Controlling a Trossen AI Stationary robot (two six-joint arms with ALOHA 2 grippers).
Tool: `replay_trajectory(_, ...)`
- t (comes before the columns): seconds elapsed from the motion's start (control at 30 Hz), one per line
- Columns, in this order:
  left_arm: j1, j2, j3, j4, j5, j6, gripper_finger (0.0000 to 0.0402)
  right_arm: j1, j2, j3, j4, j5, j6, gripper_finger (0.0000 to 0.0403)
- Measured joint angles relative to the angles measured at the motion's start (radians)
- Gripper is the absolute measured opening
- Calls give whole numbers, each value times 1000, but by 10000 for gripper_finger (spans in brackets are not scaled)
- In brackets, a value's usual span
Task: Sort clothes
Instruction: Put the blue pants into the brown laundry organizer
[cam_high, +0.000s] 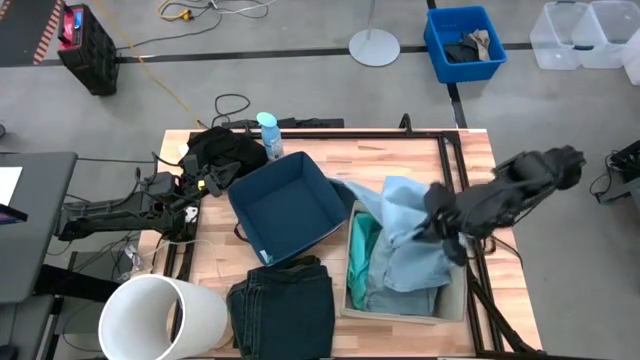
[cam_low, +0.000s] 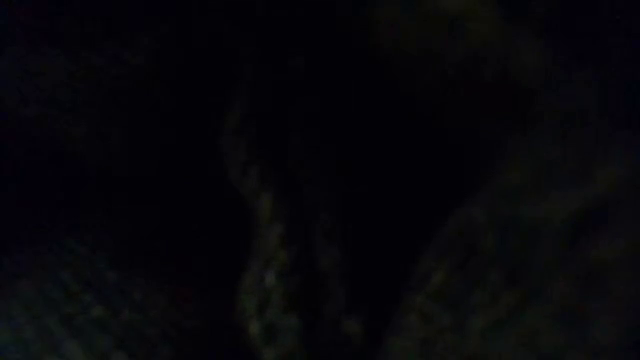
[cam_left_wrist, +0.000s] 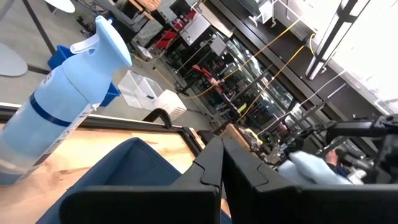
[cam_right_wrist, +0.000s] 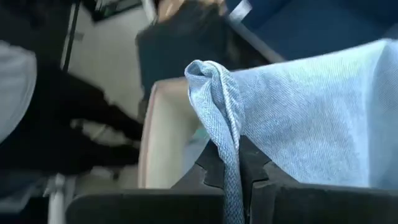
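The pale blue denim jeans (cam_high: 405, 235) hang from my right gripper (cam_high: 434, 226) over a beige bin (cam_high: 352, 300), which also holds the bright turquoise top (cam_high: 365, 250). The gripper is shut on them. The dark navy jeans (cam_high: 282, 305) lie folded on the table near its front edge. The black garment (cam_high: 220, 150) sits heaped at the far left corner. A navy fabric bin (cam_high: 285, 205) stands open mid-table. My left gripper (cam_left_wrist: 221, 168) waits shut beside the black garment, holding nothing. The low view is dark. My right gripper pinches a bunched fold of the pale denim (cam_right_wrist: 231, 152) between its two fingers, coming slanting down from the table's right side. The jeans hang slack below; their lower part lies in the beige bin (cam_high: 410, 275), and one end reaches the navy bin's rim (cam_high: 350, 190).
A pale blue spray bottle (cam_high: 268, 135) stands at the table's far edge behind the navy bin. A white bucket (cam_high: 160, 315) lies at the near left corner. On the floor beyond are a bright blue crate (cam_high: 465, 42) and clear plastic boxes (cam_high: 585, 32).
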Motion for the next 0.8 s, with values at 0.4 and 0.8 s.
replay_trajectory(0.4,0,0,0,0,-7,0,0,30,288,0,-101,-165,-97,16)
replay_trajectory(0.8,0,0,0,1,-8,-6,0,-17,527,-1,-97,-242,-183,17)
